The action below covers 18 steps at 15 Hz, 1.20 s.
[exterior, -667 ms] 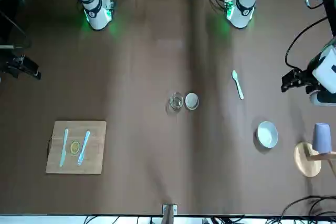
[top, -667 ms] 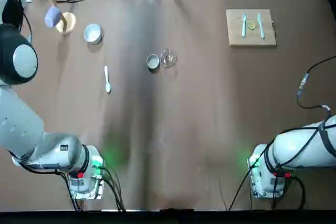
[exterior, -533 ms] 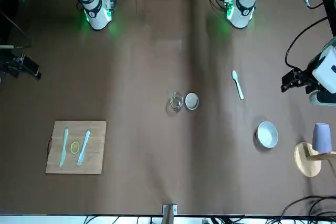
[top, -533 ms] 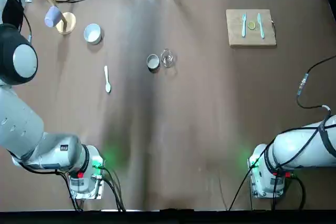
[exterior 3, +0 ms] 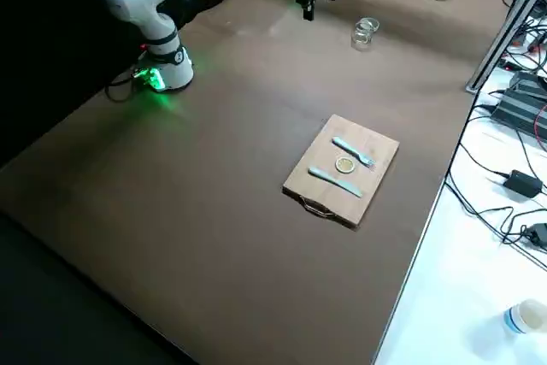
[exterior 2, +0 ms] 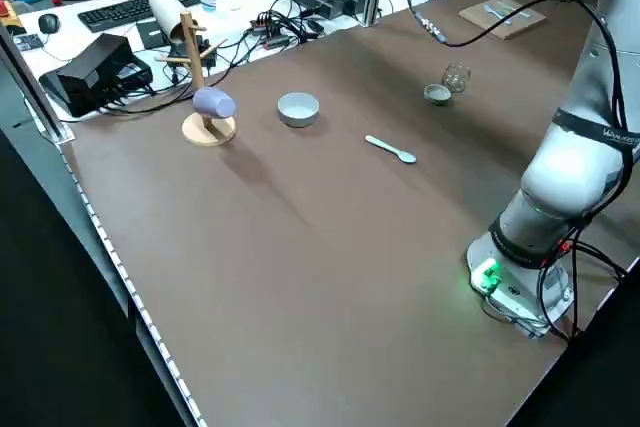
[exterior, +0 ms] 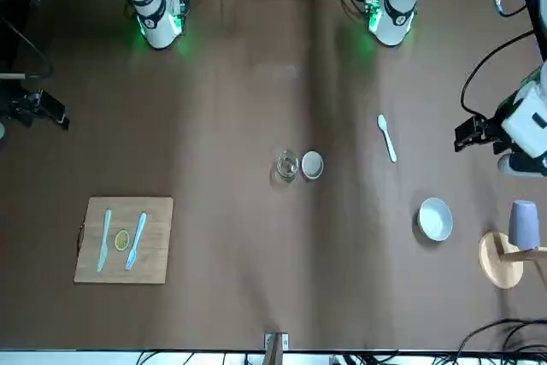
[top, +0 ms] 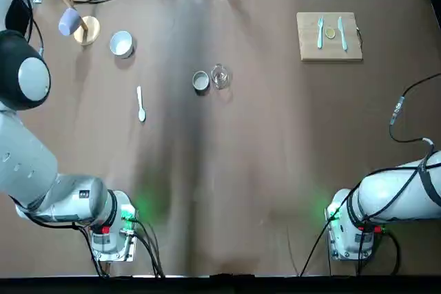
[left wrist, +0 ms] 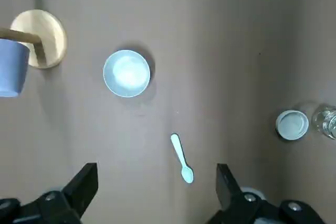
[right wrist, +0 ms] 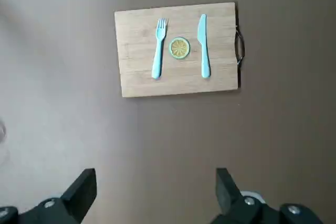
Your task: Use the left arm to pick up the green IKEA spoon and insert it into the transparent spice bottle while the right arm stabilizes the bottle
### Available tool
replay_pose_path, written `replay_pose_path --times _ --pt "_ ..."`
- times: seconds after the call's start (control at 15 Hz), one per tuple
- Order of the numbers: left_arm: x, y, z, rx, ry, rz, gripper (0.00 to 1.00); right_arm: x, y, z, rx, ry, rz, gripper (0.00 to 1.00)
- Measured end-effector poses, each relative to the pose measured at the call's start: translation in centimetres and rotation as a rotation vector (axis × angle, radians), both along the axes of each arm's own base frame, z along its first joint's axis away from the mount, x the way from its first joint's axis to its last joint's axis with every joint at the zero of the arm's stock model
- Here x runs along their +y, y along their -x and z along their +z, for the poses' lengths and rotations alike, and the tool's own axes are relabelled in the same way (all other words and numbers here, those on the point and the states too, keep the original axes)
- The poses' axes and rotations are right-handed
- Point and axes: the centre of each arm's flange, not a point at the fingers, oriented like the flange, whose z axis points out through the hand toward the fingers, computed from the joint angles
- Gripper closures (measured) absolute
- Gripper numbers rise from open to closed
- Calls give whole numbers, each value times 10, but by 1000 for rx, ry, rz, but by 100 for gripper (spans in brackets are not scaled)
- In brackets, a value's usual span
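Compared with the earlier front view, your left gripper (left wrist: 157, 174) sits slightly farther in from the table's left side, toward the middle; the shift is small. It hangs above the table with its two fingers spread apart and nothing between them. Your right gripper (right wrist: 156, 174) is also a touch farther in from the right side, likewise raised, its fingers parted and empty.

Nothing on the table has moved. The green IKEA spoon (top: 141, 105) lies flat on the brown table (top: 262, 142), its bowl end toward the robot and its handle pointing away; neither gripper touches it. The transparent spice bottle (top: 220, 77) stands where it did, to the right of the spoon and just beside the small round tin (top: 200, 82), which is on the bottle's left. You can see the white bowl (top: 122, 44) beyond the spoon and a little left, near the wooden stand (top: 86, 31) with its lavender cup (top: 69, 22). Well over to the right, the wooden board (top: 329, 49) keeps its place, with the fork (top: 320, 34), the lime slice (top: 330, 33) and the knife (top: 342, 34) on it.
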Motion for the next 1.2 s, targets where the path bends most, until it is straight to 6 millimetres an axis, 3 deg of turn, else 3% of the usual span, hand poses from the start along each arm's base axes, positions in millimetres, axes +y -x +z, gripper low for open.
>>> replay_pose_path --times 0.2,0.4,0.47,0.6,0.8,1.2 --pt "-20 -13 -42 66 2 -32 0 29 -5 -13 15 0 50 0" --pt "-37 -29 -97 74 16 -30 1 80 -21 -49 35 5 133 0" --pt "-47 -34 -144 41 25 4 1 115 -34 -81 48 10 185 0" --pt "-51 -26 -190 41 25 51 1 138 -41 -108 76 16 216 0" --pt "-45 -9 -241 64 17 127 0 148 -44 -126 103 19 230 0" --pt "-45 34 -314 88 -5 342 1 159 -41 -129 109 16 425 0"
